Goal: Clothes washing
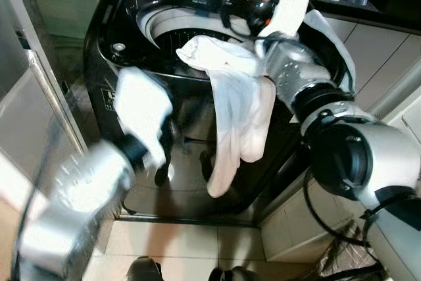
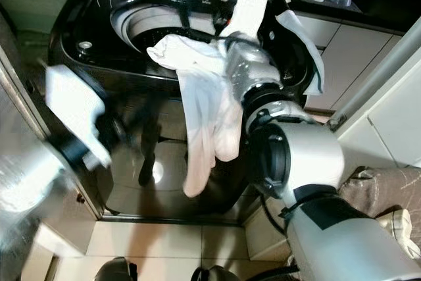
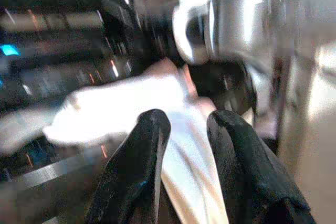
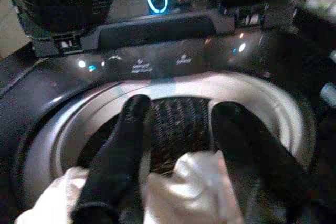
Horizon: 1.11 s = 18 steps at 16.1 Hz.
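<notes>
**White cloth draped over the washer's rim**

Nearest lay pale glossy floor tiles. Above them the left arm was smeared by blur; the left gripper pointed at the hanging cloth, its two matte black, rounded fingers standing apart with nothing between them.

The cloth, soft, white and crumpled, hung in a long limp fold down the washer's shiny black front, its upper end bunched on the rim of the opening. The washer was a top-loader with a glossy dark body, a pale round ring about the mouth, and a perforated metal drum below.

The silver, ribbed right arm reached over the rim. The right gripper hovered above the bunched end of the cloth, its jaws spread, the fabric lying beneath and between the fingers without being pinched.

Beyond, the control panel glowed with a blue curved light. White cabinet doors stood to the right.
</notes>
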Available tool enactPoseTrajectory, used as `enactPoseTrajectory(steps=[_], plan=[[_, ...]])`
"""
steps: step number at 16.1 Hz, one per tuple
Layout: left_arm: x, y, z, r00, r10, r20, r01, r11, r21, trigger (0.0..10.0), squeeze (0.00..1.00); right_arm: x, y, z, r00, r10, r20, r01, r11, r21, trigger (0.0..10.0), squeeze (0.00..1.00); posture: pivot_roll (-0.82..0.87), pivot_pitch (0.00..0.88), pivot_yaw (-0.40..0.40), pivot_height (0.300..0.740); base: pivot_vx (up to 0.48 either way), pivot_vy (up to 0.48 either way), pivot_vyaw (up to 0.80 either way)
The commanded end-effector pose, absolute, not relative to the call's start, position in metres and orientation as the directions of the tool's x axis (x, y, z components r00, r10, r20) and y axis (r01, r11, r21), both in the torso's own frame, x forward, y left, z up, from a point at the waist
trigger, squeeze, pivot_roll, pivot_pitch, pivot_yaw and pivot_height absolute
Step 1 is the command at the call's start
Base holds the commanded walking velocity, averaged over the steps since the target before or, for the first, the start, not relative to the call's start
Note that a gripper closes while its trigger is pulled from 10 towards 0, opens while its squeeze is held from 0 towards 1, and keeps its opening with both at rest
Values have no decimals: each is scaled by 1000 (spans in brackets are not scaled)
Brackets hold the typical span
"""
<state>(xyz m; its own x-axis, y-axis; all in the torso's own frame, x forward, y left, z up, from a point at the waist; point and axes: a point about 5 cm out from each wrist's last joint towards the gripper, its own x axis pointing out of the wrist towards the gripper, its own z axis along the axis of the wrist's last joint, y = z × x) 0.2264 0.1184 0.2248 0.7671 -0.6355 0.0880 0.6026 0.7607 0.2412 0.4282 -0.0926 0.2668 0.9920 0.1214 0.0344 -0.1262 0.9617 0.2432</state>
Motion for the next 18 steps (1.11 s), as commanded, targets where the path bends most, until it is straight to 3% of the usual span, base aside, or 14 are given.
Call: enactPoseTrajectory(steps=[1, 6, 7, 13, 16, 18], plan=[[224, 114, 228, 749, -654, 102, 615, 745, 259, 10000, 0, 430, -99, 285, 990, 101, 99, -118, 975, 189, 10000, 1000, 260, 72, -156, 740, 0, 0, 0], [223, 119, 225, 770, -628, 113, 587, 767, 258, 10000, 0, 427, -110, 323, 952, 19, 305, -5, 999, -46, 10000, 1000, 278, 53, -163, 740, 0, 0, 0], [224, 120, 225, 779, -615, 121, 574, 777, 258, 10000, 0, 425, -110, 327, 934, 33, 357, 1, 996, -93, 10000, 0, 276, 50, -165, 740, 0, 0, 0], [222, 121, 224, 793, -590, 152, 545, 798, 255, 10000, 0, 401, -125, 291, 813, 99, 574, -57, 994, -90, 10000, 0, 197, 66, -146, 740, 0, 0, 0], [221, 116, 224, 819, -530, 220, 444, 829, 341, 10000, 0, 360, -121, 191, 898, 140, 417, -131, 990, -51, 10000, 0, 160, 116, -88, 740, 0, 0, 0], [217, 115, 226, 818, -531, 221, 449, 829, 332, 10000, 0, 347, -115, 166, 918, 186, 350, -188, 982, -30, 10000, 0, 179, 154, -72, 740, 0, 0, 0]])
